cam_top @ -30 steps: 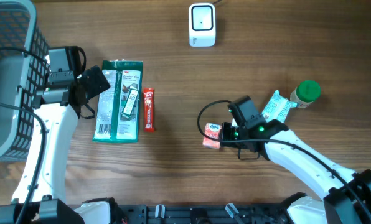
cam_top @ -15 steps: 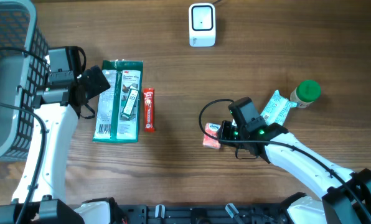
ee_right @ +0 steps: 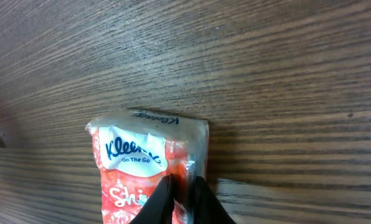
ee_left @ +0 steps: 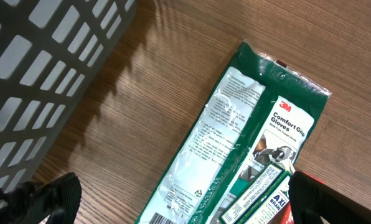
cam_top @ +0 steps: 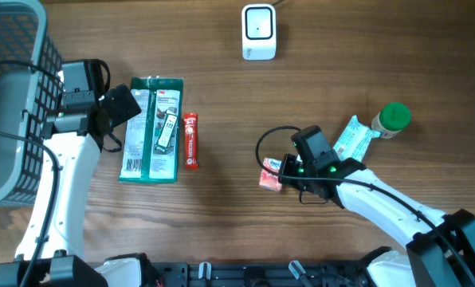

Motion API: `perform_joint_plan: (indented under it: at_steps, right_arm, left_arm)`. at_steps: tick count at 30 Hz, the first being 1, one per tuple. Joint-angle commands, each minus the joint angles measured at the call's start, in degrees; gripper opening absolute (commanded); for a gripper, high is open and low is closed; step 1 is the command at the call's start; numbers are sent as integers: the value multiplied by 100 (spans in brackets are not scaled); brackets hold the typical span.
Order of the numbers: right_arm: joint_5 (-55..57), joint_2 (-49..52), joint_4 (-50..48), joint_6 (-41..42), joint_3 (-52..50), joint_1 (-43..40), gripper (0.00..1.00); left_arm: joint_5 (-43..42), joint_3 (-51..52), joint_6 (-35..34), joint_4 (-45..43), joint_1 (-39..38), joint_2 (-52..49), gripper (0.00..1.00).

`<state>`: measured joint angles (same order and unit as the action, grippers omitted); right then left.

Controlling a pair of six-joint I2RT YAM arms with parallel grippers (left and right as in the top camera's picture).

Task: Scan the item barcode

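A red-orange Kleenex tissue pack [cam_top: 269, 174] lies on the wooden table right of centre, and in the right wrist view the pack [ee_right: 142, 155] fills the lower middle. My right gripper [cam_top: 284, 170] [ee_right: 183, 194] is shut on it, pinching a fold of its wrapper near the right edge. The white barcode scanner [cam_top: 259, 32] stands at the back centre. At the left, my left gripper [cam_top: 119, 106] [ee_left: 179, 200] hangs wide open above the green glove package [cam_top: 151, 129] [ee_left: 235, 137], holding nothing.
A red snack bar [cam_top: 190, 140] lies right of the glove package. A grey mesh basket [cam_top: 14, 88] [ee_left: 42, 68] stands at the far left. A teal packet [cam_top: 355, 137] and a green-capped bottle [cam_top: 393, 118] lie at the right.
My right gripper's fingers have closed in on the tissue pack, and the arm has edged slightly toward the front. The left arm has not moved.
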<state>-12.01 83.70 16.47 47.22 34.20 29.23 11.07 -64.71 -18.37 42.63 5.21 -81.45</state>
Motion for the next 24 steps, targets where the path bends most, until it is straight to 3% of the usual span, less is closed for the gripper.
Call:
perform_joint_plan:
  at_steps: [1, 7, 8, 10, 11, 18, 24]
  right_arm:
    - [-50, 96, 26, 83, -68, -7, 42]
    - [-33, 219, -11, 289, -85, -7, 42]
    - [-35, 262, -22, 289, -85, -7, 38]
    - [-57, 313, -46, 289, -85, -9, 10]
    - [-79, 310, -59, 289, -83, -26, 4]
    - [-981, 136, -76, -330, -76, -621, 4]
    - [-3526, -492, -280, -1646, -76, -1692, 4]
  left_arm:
    - [-9, -17, -55, -15, 22, 33, 100]
    - [-9, -17, -52, -15, 22, 33, 100]
    - [-9, -17, -52, -15, 22, 33, 100]
    - [-9, -17, -55, -15, 22, 33, 100]
    - [-9, -17, -52, -15, 22, 33, 100]
    - [-9, -15, -52, -15, 20, 33, 100]
    - [-9, -15, -55, -15, 22, 33, 100]
